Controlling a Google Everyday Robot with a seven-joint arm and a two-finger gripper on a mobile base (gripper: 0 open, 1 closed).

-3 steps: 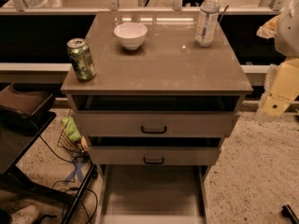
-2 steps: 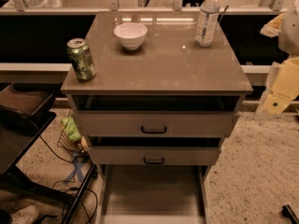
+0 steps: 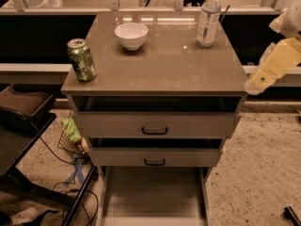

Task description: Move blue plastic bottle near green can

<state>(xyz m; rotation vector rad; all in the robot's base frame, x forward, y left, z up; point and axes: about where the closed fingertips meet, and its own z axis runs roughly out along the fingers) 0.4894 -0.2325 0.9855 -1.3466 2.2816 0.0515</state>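
The gripper [image 3: 256, 83] sits at the right edge of the frame, a pale yellowish shape slanting down and to the left. Its lower tip lies just beside the front right corner of the bench [image 3: 164, 67]; whether it touches that corner, and whether it is open or closed, cannot be told, and it holds nothing that can be seen. Up and to the left of it, near the back right corner of the bench top, the blue plastic bottle [image 3: 208, 18] stands upright, clear with a white cap and a pale label, apart from the gripper. Further left along the back of the top, a white bowl [image 3: 131, 35] sits right way up, between the bottle and the left side. The green can [image 3: 81, 59] stands upright close to the front left edge of the bench, well apart from the bottle, with the whole width of the brown top between them and the bowl nearer to the can than the bottle is. Below the top, an upper drawer [image 3: 155, 125] with a dark handle is pulled slightly out, and a lower drawer [image 3: 154, 157] beneath it likewise. In the lower left of the frame a green object [image 3: 70, 130] rests in a wire basket beside the bench, with dark cables [image 3: 77, 204] trailing over the speckled floor [image 3: 254, 173].
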